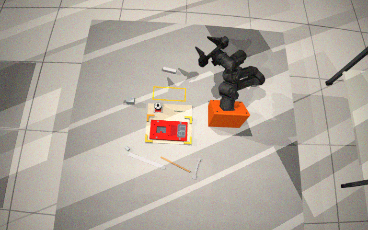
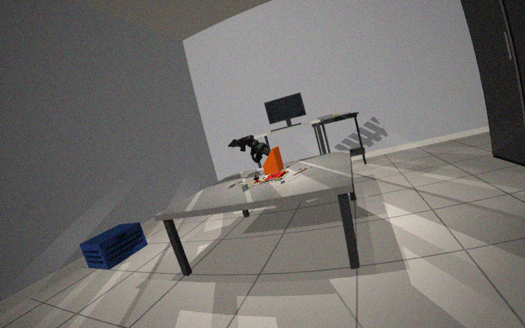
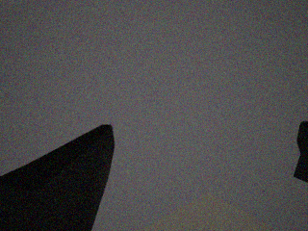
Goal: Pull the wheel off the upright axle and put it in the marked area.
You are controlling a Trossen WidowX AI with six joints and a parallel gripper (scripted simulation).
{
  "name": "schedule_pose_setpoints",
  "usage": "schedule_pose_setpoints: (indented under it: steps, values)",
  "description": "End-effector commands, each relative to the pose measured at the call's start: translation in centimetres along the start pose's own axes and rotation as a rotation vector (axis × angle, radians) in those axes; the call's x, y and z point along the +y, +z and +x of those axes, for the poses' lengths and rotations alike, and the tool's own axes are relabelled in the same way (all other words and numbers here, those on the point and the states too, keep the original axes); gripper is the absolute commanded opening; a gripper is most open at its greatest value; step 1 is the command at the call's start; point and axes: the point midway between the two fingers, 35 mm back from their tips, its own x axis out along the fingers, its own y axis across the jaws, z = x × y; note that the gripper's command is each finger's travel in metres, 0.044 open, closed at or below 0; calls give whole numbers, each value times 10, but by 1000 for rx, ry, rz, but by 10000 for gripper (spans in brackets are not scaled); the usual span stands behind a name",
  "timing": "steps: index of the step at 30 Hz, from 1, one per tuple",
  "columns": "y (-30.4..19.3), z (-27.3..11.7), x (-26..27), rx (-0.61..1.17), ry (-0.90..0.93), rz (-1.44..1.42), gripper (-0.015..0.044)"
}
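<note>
From the top we see the arm [image 1: 233, 73] folded over its orange base [image 1: 227, 115], the gripper [image 1: 207, 46] raised and pointing away from the board [image 1: 169, 123], its jaws spread wide with nothing between them. The wheel [image 1: 157, 105] sits on its axle at the board's far left corner, on a small red mount. Just beyond that edge of the board lies the yellow-outlined area [image 1: 169, 93], holding nothing. A red plate [image 1: 168, 130] fills the near part of the board. Loose bits lie around: a white block [image 1: 169, 70], a grey wedge [image 1: 130, 101], a white strip [image 1: 146, 160], a wooden rod [image 1: 175, 164].

From the exterior view we see the table [image 2: 271, 193] standing on a tiled floor, the gripper [image 2: 234, 143] held above it, well clear of the board; the wheel is too small to pick out. A blue crate [image 2: 113, 244] sits on the floor.

In the wrist view we see only two dark fingertips, far apart, against a plain grey surface.
</note>
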Motion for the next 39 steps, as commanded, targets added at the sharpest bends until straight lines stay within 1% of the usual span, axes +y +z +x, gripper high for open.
schedule_pose_setpoints:
  steps: [1,3,4,12,19,23,27,34,39]
  values:
    - [-2,0,-1,6,-2,-6,374]
    - [-16,4,-8,49,-19,-62,321]
    - [-24,8,-13,57,-39,-137,300]
    - [-71,37,-69,115,-223,-757,300]
    - [-84,60,-143,186,-453,-1326,300]
    - [-73,69,-187,237,-617,-1634,300]
    - [-52,74,-227,299,-803,-1912,300]
    - [-9,74,-278,431,-1122,-2268,300]
    - [29,68,-307,571,-1397,-2478,300]
